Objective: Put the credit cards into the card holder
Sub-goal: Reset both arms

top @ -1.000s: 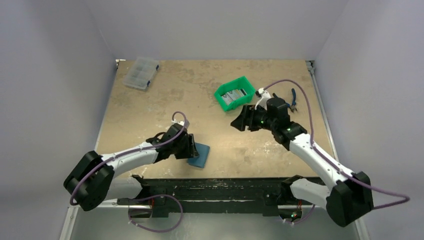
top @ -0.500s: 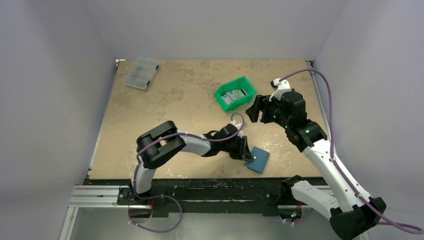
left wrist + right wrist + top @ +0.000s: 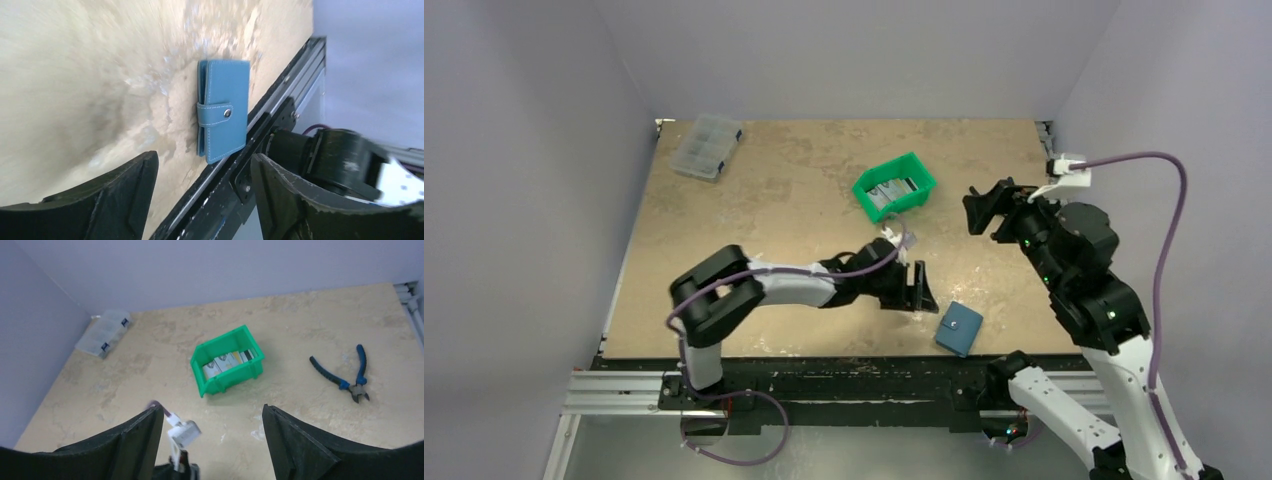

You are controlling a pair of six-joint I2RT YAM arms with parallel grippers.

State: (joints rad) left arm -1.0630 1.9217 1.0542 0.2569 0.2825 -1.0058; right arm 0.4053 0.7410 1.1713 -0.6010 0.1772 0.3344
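Card holder point(image 3: 959, 329), just slid to the lower right of the frame and let go by the now-released left pincer point(image 3: 921, 288), lies snapped shut; right pincer point(image 3: 984, 210) hangs released and empty; credit cards point(image 3: 892, 192) wait in the green bin point(image 3: 921, 172), upper centre.

It looks like a lab: plain pale walls point(image 3: 544, 150) box in a worn tan table point(image 3: 754, 200) with a metal rail point(image 3: 624, 392).

Card holder point(image 3: 959, 329) shifted fr. L-centre to R of centre. L gripper point(image 3: 918, 288), clamped on it earlier, swung across w/ it, now let go, jaws apart, just L of it. R gripper point(image 3: 986, 208) pulled back fr. beside green bin point(image 3: 862, 187) to further R, arm raised.
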